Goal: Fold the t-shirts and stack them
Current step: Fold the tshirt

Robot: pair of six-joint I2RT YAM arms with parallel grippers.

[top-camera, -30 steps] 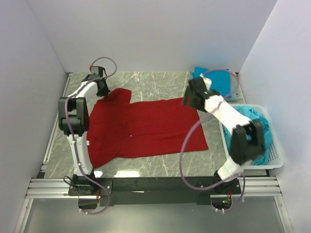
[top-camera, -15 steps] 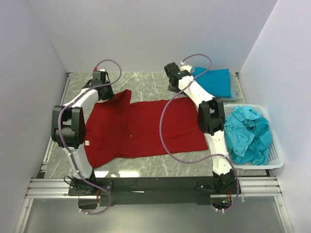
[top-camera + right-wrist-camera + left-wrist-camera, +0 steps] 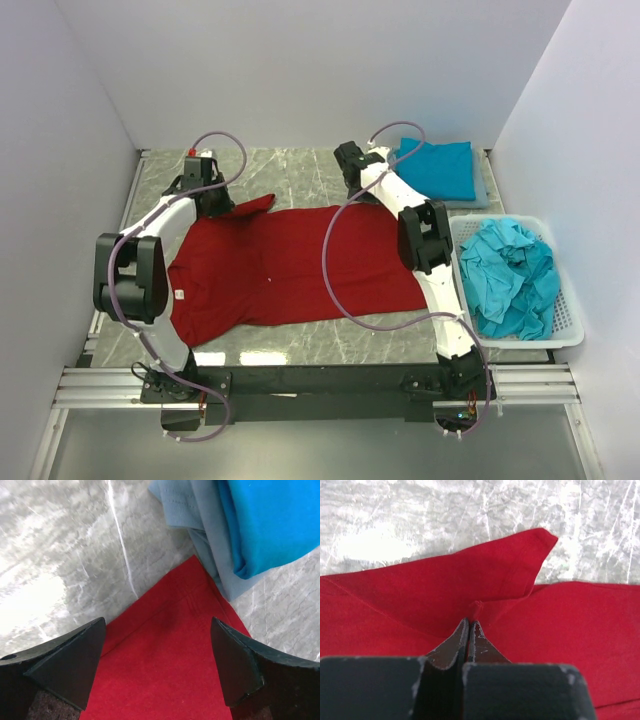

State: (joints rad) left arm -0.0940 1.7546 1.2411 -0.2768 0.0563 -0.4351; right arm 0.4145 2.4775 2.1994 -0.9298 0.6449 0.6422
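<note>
With red t-shirt sleeve pinched by left gripper, spread right gripper is best lowered onto 1 o'clock corner.

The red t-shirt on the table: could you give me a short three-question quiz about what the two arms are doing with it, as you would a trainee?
1. True or false: the left jaws are shut on the red t-shirt.
2. The folded blue t-shirts lie: A) under the red t-shirt; B) at the table's far right corner; C) in the left jaws.
3. Fill the gap: the right jaws stand open above a ___ of the red t-shirt.
Key: 1 true; 2 B; 3 corner.
</note>
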